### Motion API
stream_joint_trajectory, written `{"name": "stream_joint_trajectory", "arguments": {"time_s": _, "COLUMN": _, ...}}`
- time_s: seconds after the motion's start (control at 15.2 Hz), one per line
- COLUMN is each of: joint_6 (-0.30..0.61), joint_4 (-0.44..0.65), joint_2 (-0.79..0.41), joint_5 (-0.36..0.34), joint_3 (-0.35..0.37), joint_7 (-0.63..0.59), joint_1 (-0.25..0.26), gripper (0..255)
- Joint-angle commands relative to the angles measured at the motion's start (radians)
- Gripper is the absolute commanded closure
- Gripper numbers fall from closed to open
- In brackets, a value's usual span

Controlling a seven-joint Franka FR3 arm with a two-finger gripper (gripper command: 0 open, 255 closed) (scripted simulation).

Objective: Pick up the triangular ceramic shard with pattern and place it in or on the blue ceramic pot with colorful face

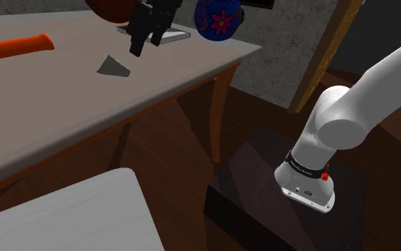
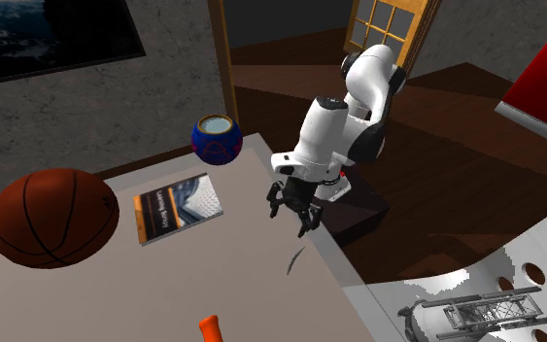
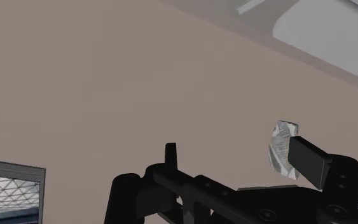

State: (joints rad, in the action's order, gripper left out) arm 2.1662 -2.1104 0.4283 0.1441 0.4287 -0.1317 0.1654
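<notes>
The gripper [image 1: 139, 44] hangs open above the counter [image 1: 63, 114]. In the wrist view its two black fingers [image 3: 170, 156] stand well apart with nothing between them. The shard [image 1: 113, 66], a grey triangle, stands tilted on its edge on the counter just beside the fingertips, toward the shoulder view's left and a little nearer that camera. In the wrist view it shows past one finger, partly covered by it and not clasped. On the far side of the gripper a book [image 1: 169, 34] lies on the counter. To the shoulder view's right of the book, the blue pot [image 1: 219, 18] with a pink flower stands upright near the counter's corner, well apart from the shard. A basketball [image 2: 52, 216] rests beside the book, at the second exterior view's left. An orange handle [image 1: 13, 48] lies at the shoulder view's far left. The dark stand [image 1: 263, 192] sits on the floor by the counter.
</notes>
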Motion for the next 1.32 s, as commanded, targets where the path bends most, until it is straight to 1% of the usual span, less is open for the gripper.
{"name": "stream_joint_trajectory", "arguments": {"time_s": 0.0, "joint_6": 0.024, "joint_4": 0.040, "joint_2": -0.045, "joint_5": -0.025, "joint_3": 0.043, "joint_7": -0.032, "joint_1": -0.001, "gripper": 0}}
{"name": "stream_joint_trajectory", "arguments": {"time_s": 0.2, "joint_6": 0.060, "joint_4": 0.101, "joint_2": -0.117, "joint_5": -0.080, "joint_3": 0.112, "joint_7": -0.088, "joint_1": -0.007, "gripper": 0}}
{"name": "stream_joint_trajectory", "arguments": {"time_s": 0.26, "joint_6": 0.064, "joint_4": 0.109, "joint_2": -0.127, "joint_5": -0.088, "joint_3": 0.122, "joint_7": -0.095, "joint_1": -0.008, "gripper": 0}}
{"name": "stream_joint_trajectory", "arguments": {"time_s": 0.73, "joint_6": 0.154, "joint_4": 0.078, "joint_2": -0.193, "joint_5": -0.130, "joint_3": 0.149, "joint_7": -0.124, "joint_1": -0.023, "gripper": 0}}
{"name": "stream_joint_trajectory", "arguments": {"time_s": 1.25, "joint_6": 0.153, "joint_4": 0.078, "joint_2": -0.193, "joint_5": -0.130, "joint_3": 0.148, "joint_7": -0.124, "joint_1": -0.023, "gripper": 0}}
